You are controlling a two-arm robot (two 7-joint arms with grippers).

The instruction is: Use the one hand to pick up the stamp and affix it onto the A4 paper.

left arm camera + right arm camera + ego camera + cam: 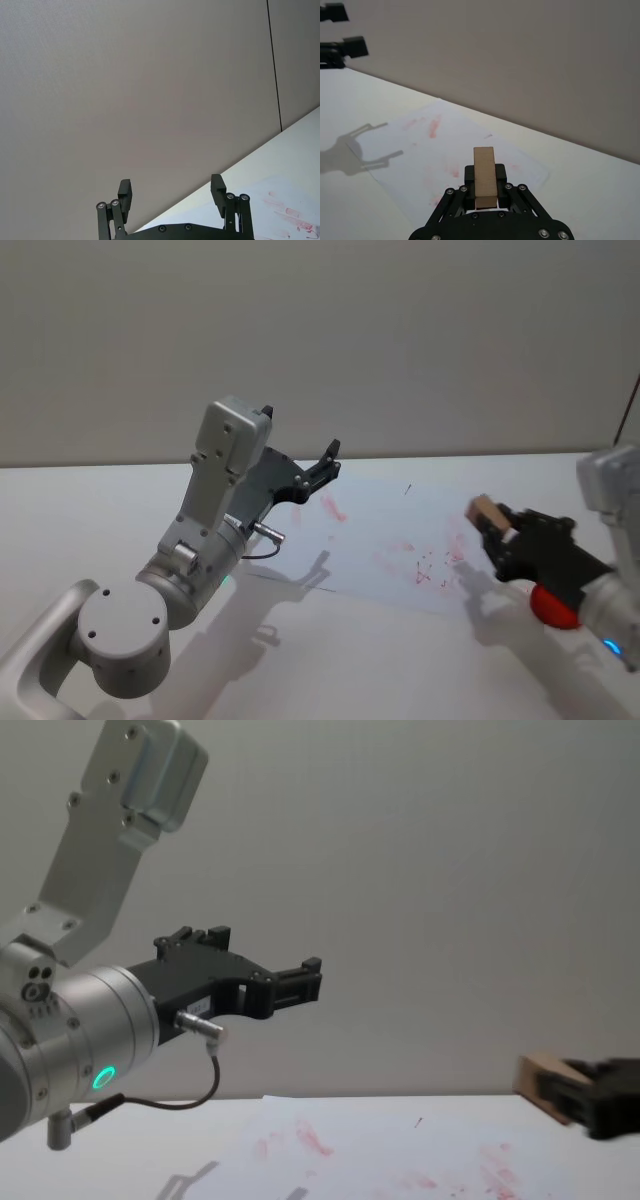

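The right gripper (497, 528), clenched on the stamp (486, 509), holds it tilted near the paper (370, 530) edge (left gripper (322, 468) idles raised, fingers apart), so a crooked press could smear.

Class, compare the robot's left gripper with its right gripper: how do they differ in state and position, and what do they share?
The left gripper has open, empty fingers; the right gripper has its fingers shut on the stamp. The left gripper is raised over the left side of the A4 paper; the right gripper is by its right edge. Both are black and clear of the table.
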